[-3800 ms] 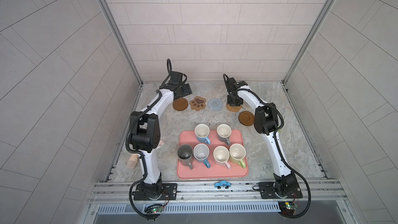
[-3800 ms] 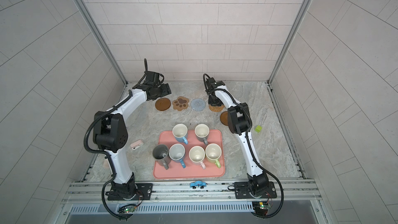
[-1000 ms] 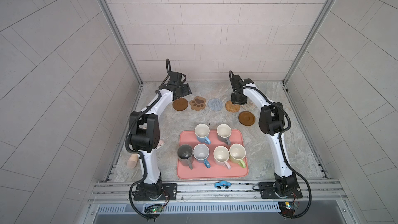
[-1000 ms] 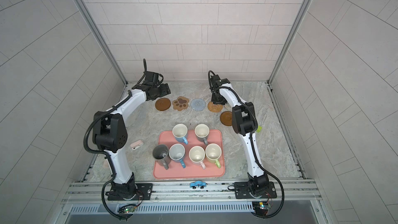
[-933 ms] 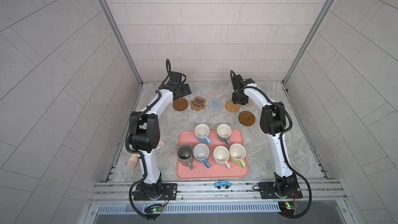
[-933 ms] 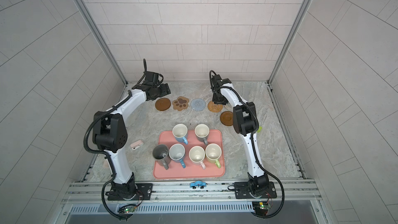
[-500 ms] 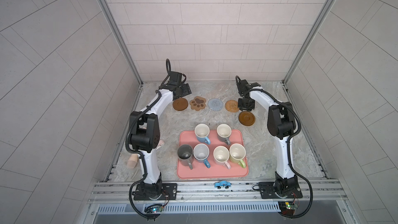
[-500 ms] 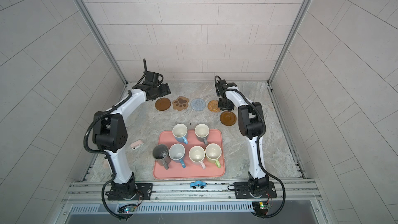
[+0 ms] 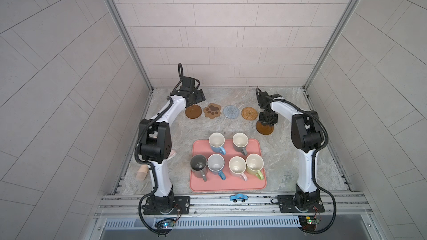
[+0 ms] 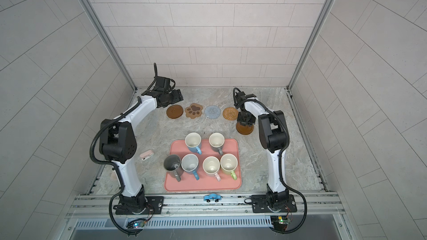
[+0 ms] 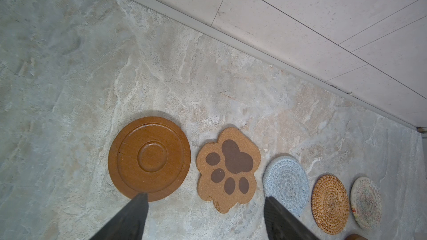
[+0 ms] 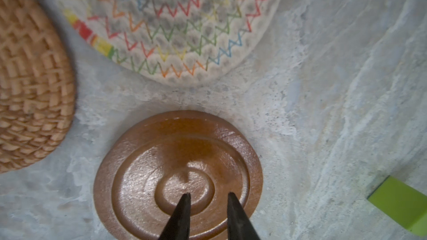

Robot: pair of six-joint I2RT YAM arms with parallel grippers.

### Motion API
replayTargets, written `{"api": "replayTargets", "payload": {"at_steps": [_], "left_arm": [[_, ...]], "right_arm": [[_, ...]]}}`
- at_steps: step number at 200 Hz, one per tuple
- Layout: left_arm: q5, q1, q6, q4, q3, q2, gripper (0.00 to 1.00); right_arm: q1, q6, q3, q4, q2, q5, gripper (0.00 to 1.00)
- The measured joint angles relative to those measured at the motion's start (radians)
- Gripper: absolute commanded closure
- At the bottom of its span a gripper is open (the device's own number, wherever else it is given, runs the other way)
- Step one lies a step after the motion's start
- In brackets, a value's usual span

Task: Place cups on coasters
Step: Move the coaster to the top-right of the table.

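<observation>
Wooden disc (image 12: 178,169) has been reached by the right claw (image 12: 209,195), moved over from the rattan mat (image 12: 30,88), tips narrowed but apart, nothing gripped; prob. mat-tidying, cups (image 9: 216,140) untouched.

- Both top views are bright and evenly lit from above; the wide lens splays the walls (image 9: 219,42) at the edges.
- The mugs (image 9: 238,166) cast short, soft shadows.
- The left wrist view is sharp, with faint shadows edging the coasters (image 11: 149,155) at 12 o'clock.
- The right wrist view is soft: the rattan mat (image 12: 30,77) blurs at 9 o'clock, and glare shines on the disc (image 12: 178,158).
</observation>
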Motion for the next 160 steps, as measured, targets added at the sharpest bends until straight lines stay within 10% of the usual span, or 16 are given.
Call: {"api": "replayTargets", "payload": {"at_steps": [160], "left_arm": [[0.0,0.0,-0.001,0.007,-0.006,0.0,0.14]], "right_arm": [[-0.051,0.012,0.018,-0.027,0.032,0.102,0.72]]}}
